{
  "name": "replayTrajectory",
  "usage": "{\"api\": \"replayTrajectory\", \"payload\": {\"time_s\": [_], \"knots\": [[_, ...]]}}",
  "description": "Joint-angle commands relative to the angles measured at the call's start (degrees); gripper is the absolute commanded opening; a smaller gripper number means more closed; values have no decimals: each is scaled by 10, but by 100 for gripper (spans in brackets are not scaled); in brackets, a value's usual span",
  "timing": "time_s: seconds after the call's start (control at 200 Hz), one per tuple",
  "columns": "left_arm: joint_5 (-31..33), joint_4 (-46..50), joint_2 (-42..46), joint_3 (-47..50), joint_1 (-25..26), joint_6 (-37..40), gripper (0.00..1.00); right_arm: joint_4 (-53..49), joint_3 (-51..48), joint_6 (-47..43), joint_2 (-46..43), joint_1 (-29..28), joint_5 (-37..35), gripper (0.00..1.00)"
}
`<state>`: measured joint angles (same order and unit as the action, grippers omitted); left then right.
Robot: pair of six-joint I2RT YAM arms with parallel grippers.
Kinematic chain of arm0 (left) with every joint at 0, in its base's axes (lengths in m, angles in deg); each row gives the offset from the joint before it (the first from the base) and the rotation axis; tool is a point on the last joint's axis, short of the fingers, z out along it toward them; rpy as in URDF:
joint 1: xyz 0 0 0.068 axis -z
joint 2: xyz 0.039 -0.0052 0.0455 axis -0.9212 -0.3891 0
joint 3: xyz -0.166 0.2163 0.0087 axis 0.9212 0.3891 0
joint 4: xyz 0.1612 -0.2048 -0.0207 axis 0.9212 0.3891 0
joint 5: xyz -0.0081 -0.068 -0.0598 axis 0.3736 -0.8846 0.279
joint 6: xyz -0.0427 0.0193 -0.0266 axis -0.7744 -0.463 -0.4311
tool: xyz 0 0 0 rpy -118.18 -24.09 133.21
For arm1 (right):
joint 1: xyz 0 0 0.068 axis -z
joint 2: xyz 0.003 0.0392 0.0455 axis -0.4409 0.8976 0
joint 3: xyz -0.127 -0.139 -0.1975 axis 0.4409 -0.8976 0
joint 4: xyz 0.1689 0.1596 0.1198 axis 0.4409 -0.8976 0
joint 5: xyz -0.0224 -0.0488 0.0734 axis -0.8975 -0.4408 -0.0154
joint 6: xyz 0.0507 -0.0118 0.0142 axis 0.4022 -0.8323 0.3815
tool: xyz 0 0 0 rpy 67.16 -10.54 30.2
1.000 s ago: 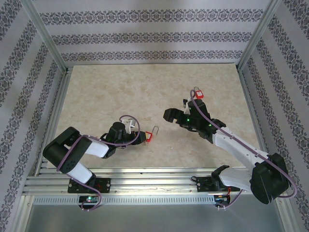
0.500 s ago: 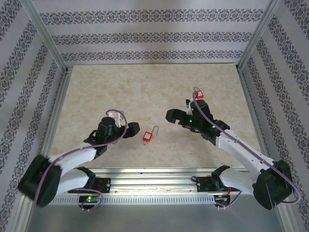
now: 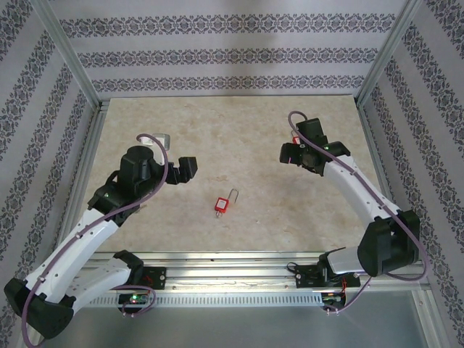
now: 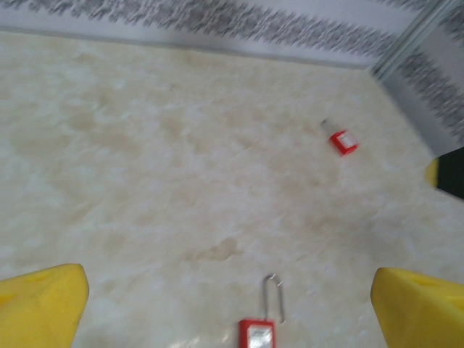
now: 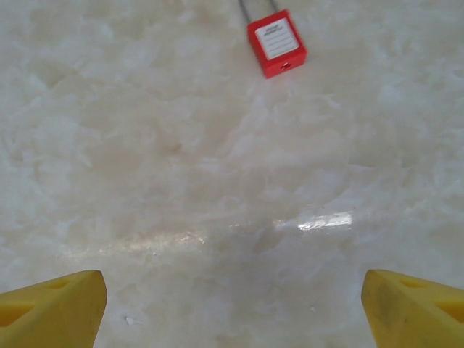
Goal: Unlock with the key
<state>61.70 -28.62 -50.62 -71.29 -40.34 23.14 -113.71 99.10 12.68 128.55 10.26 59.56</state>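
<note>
The red padlock (image 3: 223,205), lying flat mid-table with its thin shackle (image 3: 233,193) toward the back, looks light, rigid and prone to sliding on the polished tabletop (image 3: 239,130), so pinch its flat body; the left gripper (image 3: 185,170) and right gripper (image 3: 291,154) both gape wide and empty, with a second padlock (image 5: 276,43) near the right one.

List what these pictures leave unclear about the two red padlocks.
Far padlock: small and blurred in the left wrist view; the right arm covers most of it in the top view.
Its shackle: cut off by the top edge of the right wrist view.
Near padlock: body cut off by the bottom edge of the left wrist view.
</note>
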Motion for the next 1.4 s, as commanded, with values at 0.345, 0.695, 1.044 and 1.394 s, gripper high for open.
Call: {"api": "replayTrajectory", "payload": {"time_s": [0.345, 0.695, 1.044, 1.394], "knots": [[3, 311, -63, 14, -253, -75, 100, 36, -2, -56, -24, -85, 79, 95], [-25, 235, -183, 79, -364, -124, 78, 64, -19, -43, -59, -94, 160, 95], [-50, 134, -256, 136, -376, -156, 53, 72, -29, -54, -71, -93, 171, 95], [-15, 105, -282, 126, -376, -142, 49, 88, -44, -39, -73, -95, 184, 95]]}}
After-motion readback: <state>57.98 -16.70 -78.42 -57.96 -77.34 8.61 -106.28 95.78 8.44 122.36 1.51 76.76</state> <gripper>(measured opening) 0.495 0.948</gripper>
